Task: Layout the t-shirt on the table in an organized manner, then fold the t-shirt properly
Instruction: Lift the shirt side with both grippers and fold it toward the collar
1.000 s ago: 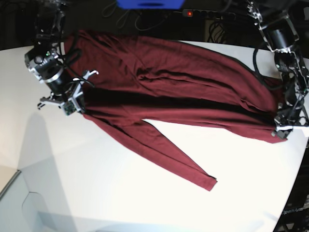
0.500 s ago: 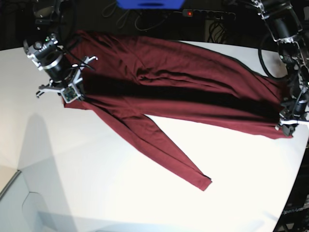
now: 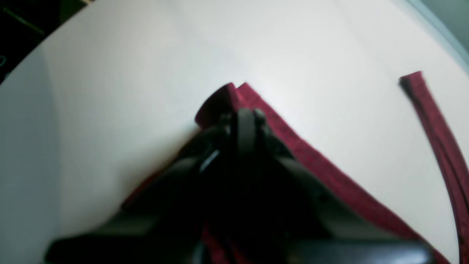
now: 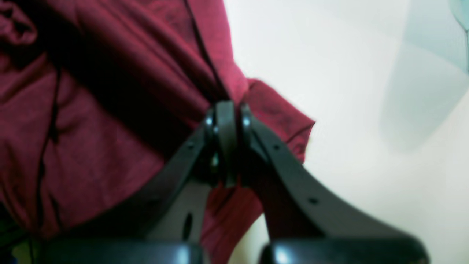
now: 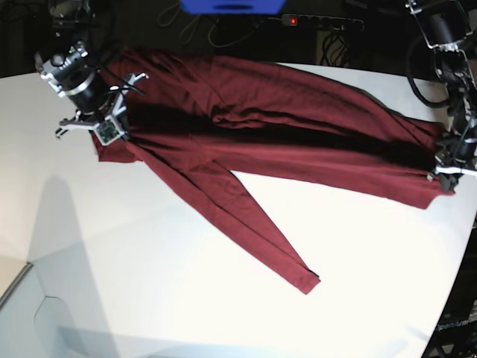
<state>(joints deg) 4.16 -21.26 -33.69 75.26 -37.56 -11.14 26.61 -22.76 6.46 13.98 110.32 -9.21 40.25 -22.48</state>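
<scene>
The maroon t-shirt (image 5: pixel 283 123) lies stretched across the far part of the white table (image 5: pixel 149 246), with one long sleeve (image 5: pixel 246 216) trailing diagonally toward the near side. My right gripper (image 5: pixel 104 140) at the base view's left is shut on the shirt's edge; the right wrist view shows its fingers (image 4: pixel 216 121) pinching bunched fabric (image 4: pixel 110 110). At the base view's right edge, my left gripper (image 5: pixel 445 177) is shut on the shirt's other corner (image 3: pixel 223 99), its fingertips (image 3: pixel 253 121) pressed together over the hem. A sleeve cuff (image 3: pixel 428 106) lies apart on the table.
A blue object (image 5: pixel 231 6) and a power strip (image 5: pixel 320 22) sit beyond the table's far edge. The curved table edge (image 5: pixel 455 283) runs close to my left gripper. A pale grey surface (image 5: pixel 30 321) adjoins the table's near left corner.
Both grippers have moved toward the table's far side, dragging the shirt with them. The trailing sleeve's cuff has slid slightly left.
</scene>
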